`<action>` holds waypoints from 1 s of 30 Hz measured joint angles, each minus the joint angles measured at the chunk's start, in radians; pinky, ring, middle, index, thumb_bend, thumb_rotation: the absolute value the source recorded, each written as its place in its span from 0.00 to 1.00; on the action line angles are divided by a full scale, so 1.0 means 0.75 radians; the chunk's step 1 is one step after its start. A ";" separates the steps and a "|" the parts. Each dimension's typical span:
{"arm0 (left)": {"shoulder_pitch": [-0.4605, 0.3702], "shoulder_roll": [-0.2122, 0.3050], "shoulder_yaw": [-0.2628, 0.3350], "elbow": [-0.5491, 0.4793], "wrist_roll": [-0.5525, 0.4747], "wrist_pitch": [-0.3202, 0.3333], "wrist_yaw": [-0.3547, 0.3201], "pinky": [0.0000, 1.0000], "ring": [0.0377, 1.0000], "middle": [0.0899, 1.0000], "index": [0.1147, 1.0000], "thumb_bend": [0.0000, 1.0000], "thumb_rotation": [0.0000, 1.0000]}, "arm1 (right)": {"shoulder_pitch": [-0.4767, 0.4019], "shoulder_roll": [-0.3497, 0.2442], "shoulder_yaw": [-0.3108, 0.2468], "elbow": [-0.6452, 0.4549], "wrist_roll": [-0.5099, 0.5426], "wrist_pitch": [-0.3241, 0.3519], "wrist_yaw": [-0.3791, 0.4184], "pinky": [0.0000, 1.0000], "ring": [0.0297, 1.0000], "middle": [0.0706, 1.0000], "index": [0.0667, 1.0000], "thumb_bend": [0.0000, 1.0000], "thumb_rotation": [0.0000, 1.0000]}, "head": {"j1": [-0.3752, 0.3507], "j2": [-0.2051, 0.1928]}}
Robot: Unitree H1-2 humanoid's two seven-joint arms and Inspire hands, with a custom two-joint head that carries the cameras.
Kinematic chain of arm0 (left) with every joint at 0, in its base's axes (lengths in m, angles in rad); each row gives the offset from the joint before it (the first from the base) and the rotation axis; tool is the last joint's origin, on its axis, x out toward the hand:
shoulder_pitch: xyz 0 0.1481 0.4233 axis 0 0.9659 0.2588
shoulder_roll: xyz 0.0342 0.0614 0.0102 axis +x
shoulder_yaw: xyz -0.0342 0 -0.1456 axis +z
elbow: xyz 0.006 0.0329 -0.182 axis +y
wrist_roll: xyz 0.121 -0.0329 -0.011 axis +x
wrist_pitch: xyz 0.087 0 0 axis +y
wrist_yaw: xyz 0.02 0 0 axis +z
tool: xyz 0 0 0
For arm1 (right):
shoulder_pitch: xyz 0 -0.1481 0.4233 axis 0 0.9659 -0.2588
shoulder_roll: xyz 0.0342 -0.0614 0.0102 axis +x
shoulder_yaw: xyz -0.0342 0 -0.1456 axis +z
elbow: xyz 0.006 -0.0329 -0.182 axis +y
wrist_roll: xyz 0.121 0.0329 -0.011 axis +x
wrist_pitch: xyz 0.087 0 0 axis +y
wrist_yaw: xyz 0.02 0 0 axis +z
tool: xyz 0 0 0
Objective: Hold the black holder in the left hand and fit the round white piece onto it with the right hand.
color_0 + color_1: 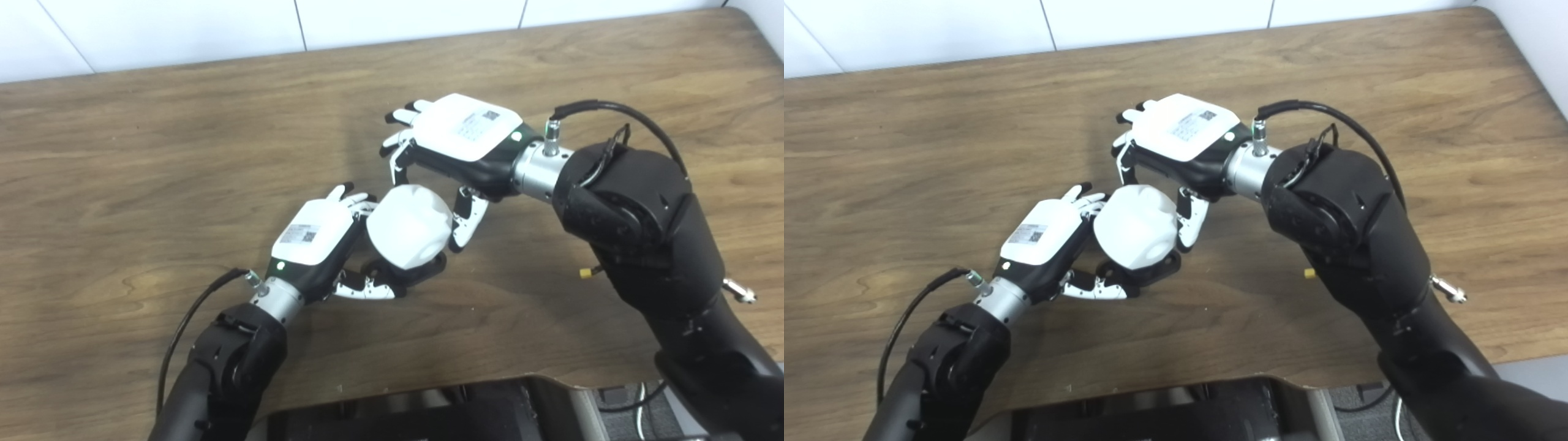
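White piece seated on holder, mid-surface.
Left hand (318,236) grips black holder (410,275); right hand (456,144) fingers straddle round white piece (409,226): smooth, rigid, likely slippery; grip its sides.

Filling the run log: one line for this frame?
left hand: shut on black holder | right hand: fingers around white piece | white piece: sitting on holder | stage: fitting | table: wood

A wooden table (153,153) stands against a white panelled wall (184,24).
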 measured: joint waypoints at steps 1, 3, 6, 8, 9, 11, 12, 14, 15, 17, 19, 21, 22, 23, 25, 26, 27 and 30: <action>0.000 0.000 0.000 0.000 0.000 0.000 0.001 1.00 0.89 0.77 0.42 0.52 0.06 | -0.013 0.000 -0.008 0.000 0.001 0.000 0.000 1.00 0.99 0.84 0.45 0.53 0.14 | 0.000 0.000; 0.000 0.000 -0.002 0.001 0.000 -0.001 0.002 1.00 0.89 0.77 0.42 0.52 0.06 | -0.038 -0.001 -0.030 -0.001 0.010 0.000 0.000 1.00 0.99 0.84 0.45 0.53 0.14 | -0.002 -0.002; 0.000 0.000 -0.003 0.002 0.000 -0.001 0.005 1.00 0.89 0.77 0.42 0.52 0.06 | -0.075 -0.002 -0.060 -0.008 0.022 0.004 0.005 1.00 0.99 0.85 0.45 0.53 0.14 | 0.000 -0.002; 0.000 0.000 -0.003 0.002 0.000 -0.001 0.006 1.00 0.89 0.77 0.42 0.52 0.06 | -0.091 -0.005 -0.074 -0.020 0.023 0.014 0.024 1.00 0.99 0.85 0.45 0.52 0.14 | 0.000 0.000; 0.000 0.000 -0.003 0.002 0.000 -0.001 0.006 1.00 0.89 0.77 0.42 0.52 0.06 | -0.098 -0.008 -0.079 -0.029 0.023 0.020 0.029 1.00 0.98 0.85 0.45 0.52 0.14 | 0.000 0.000; 0.000 0.000 -0.003 0.002 0.000 -0.001 0.006 1.00 0.89 0.77 0.42 0.52 0.06 | -0.113 -0.012 -0.090 -0.044 0.022 0.024 0.039 1.00 0.98 0.85 0.45 0.52 0.14 | 0.004 -0.002; 0.000 0.000 -0.003 0.002 0.000 -0.001 0.006 1.00 0.89 0.77 0.42 0.52 0.06 | -0.118 -0.015 -0.093 -0.044 0.022 0.025 0.043 1.00 0.98 0.85 0.45 0.52 0.14 | 0.004 -0.002; 0.000 0.000 -0.003 0.002 0.000 -0.001 0.006 1.00 0.89 0.77 0.42 0.52 0.06 | -0.123 -0.021 -0.100 -0.044 0.022 0.026 0.053 1.00 0.98 0.85 0.45 0.52 0.14 | 0.004 -0.002; 0.000 0.000 -0.003 0.002 0.000 0.000 0.006 1.00 0.89 0.77 0.42 0.52 0.06 | -0.124 -0.025 -0.101 -0.044 0.023 0.027 0.058 1.00 0.98 0.85 0.45 0.52 0.14 | 0.004 -0.002; 0.000 0.000 -0.003 0.002 0.000 -0.001 0.006 1.00 0.89 0.77 0.42 0.52 0.06 | -0.127 -0.041 -0.103 -0.044 0.023 0.025 0.066 1.00 0.97 0.85 0.45 0.52 0.14 | 0.002 0.002; 0.000 0.000 -0.003 0.002 0.000 -0.001 0.006 1.00 0.89 0.77 0.42 0.52 0.06 | -0.129 -0.056 -0.106 -0.044 0.022 0.015 0.066 1.00 0.97 0.84 0.45 0.52 0.14 | 0.006 0.002; 0.000 0.000 -0.004 0.002 0.000 -0.001 0.007 1.00 0.89 0.77 0.42 0.52 0.06 | -0.130 -0.064 -0.108 -0.044 0.022 0.004 0.066 1.00 0.97 0.85 0.45 0.52 0.14 | 0.006 0.002; 0.000 0.000 -0.004 0.002 0.001 -0.001 0.007 1.00 0.89 0.77 0.42 0.52 0.06 | -0.130 -0.066 -0.107 -0.044 0.022 -0.003 0.066 1.00 0.97 0.85 0.45 0.52 0.14 | 0.006 0.002; 0.000 0.000 -0.004 0.002 0.001 -0.001 0.007 1.00 0.89 0.77 0.42 0.52 0.06 | -0.130 -0.068 -0.106 -0.044 0.023 -0.009 0.066 1.00 0.97 0.84 0.45 0.53 0.14 | 0.006 0.002; 0.000 0.000 -0.004 0.002 0.001 -0.001 0.007 1.00 0.89 0.77 0.42 0.52 0.06 | -0.130 -0.076 -0.106 -0.044 0.023 -0.015 0.067 1.00 0.97 0.84 0.45 0.53 0.14 | 0.006 0.002; 0.000 0.000 -0.004 0.002 0.001 -0.001 0.007 1.00 0.89 0.77 0.42 0.52 0.06 | -0.130 -0.081 -0.105 -0.044 0.023 -0.016 0.067 1.00 0.97 0.84 0.45 0.52 0.14 | 0.006 0.002; 0.000 0.000 -0.003 0.002 0.001 0.000 0.007 1.00 0.89 0.77 0.42 0.52 0.06 | -0.129 -0.086 -0.105 -0.044 0.023 -0.016 0.068 1.00 0.97 0.84 0.45 0.52 0.14 | 0.006 0.002; 0.000 0.000 -0.003 0.002 0.001 0.000 0.006 1.00 0.89 0.77 0.42 0.52 0.06 | -0.125 -0.098 -0.101 -0.044 0.023 -0.022 0.069 1.00 0.96 0.83 0.45 0.52 0.14 | 0.006 0.002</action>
